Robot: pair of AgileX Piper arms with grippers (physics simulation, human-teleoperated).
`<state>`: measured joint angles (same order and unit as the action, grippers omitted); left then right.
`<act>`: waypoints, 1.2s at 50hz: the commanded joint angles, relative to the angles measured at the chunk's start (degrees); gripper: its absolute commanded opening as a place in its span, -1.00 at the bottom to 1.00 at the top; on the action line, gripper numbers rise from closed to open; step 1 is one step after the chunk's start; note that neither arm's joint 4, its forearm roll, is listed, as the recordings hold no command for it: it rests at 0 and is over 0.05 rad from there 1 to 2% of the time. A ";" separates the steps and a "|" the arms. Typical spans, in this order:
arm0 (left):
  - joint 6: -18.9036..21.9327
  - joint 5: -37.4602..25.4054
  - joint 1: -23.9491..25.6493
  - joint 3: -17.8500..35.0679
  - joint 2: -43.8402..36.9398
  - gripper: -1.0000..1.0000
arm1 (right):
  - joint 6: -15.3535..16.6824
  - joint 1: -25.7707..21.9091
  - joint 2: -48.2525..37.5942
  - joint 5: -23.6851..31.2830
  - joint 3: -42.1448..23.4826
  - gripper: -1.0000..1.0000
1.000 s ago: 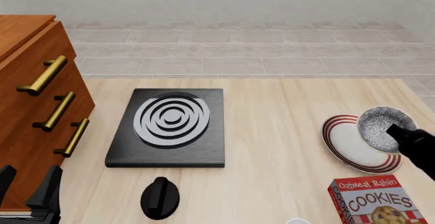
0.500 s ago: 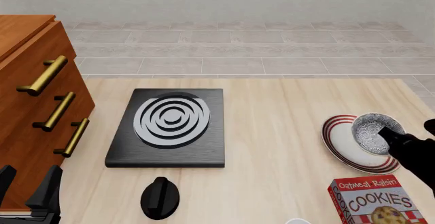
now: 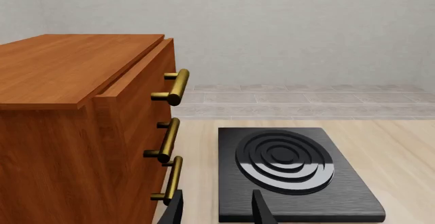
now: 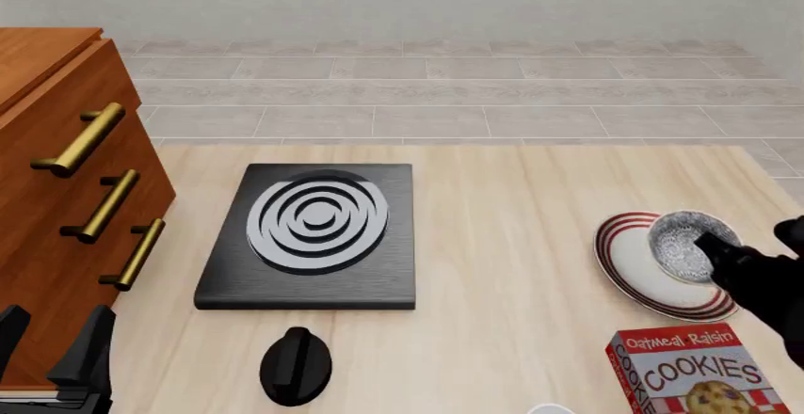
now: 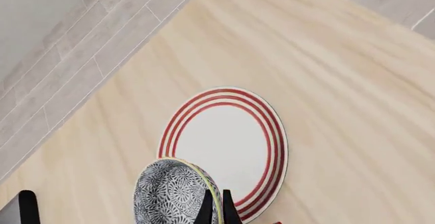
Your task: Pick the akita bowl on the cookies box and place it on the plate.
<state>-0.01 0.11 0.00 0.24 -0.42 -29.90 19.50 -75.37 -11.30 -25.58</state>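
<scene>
The akita bowl (image 4: 683, 243), white with black speckles, hangs tilted just over the right part of the plate (image 4: 624, 262), a white disc with red rings. My right gripper (image 4: 711, 248) is shut on the bowl's rim. In the right wrist view the gripper (image 5: 215, 206) pinches the rim of the bowl (image 5: 170, 193), with the plate (image 5: 224, 142) below and beyond it. Whether the bowl touches the plate I cannot tell. The red cookies box (image 4: 703, 374) lies near the table's front right edge, nothing on it. My left gripper (image 4: 51, 346) stands open and empty at the front left.
A black stove (image 4: 314, 235) with a grey-ringed burner sits left of centre, its black knob (image 4: 297, 365) in front. A wooden cabinet (image 4: 56, 179) with brass handles fills the left side. The left wrist view shows the stove (image 3: 292, 173) and cabinet (image 3: 68, 112) past my open left gripper (image 3: 216, 213).
The bowl, held by my right gripper, has come down and slightly left over the plate. The left arm has not moved.
</scene>
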 commanded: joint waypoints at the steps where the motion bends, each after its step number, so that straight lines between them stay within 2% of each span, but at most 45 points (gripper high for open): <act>1: 0.00 0.00 0.00 0.00 -0.01 1.00 | -0.81 0.23 -4.12 -1.87 -2.09 -1.00; 17: -0.02 0.00 -0.01 0.00 0.00 1.00 | -1.75 0.35 -9.19 -3.67 -4.22 -1.00; 29: 0.00 0.00 0.01 0.00 0.00 1.00 | -1.50 0.51 -10.01 -3.00 -5.30 -1.00; 60: 0.00 0.00 -0.01 0.00 0.00 1.00 | -1.55 2.10 -19.54 -5.30 -9.65 -1.00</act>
<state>-0.01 0.11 0.00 0.24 -0.42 -31.13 21.09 -92.28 -15.78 -33.85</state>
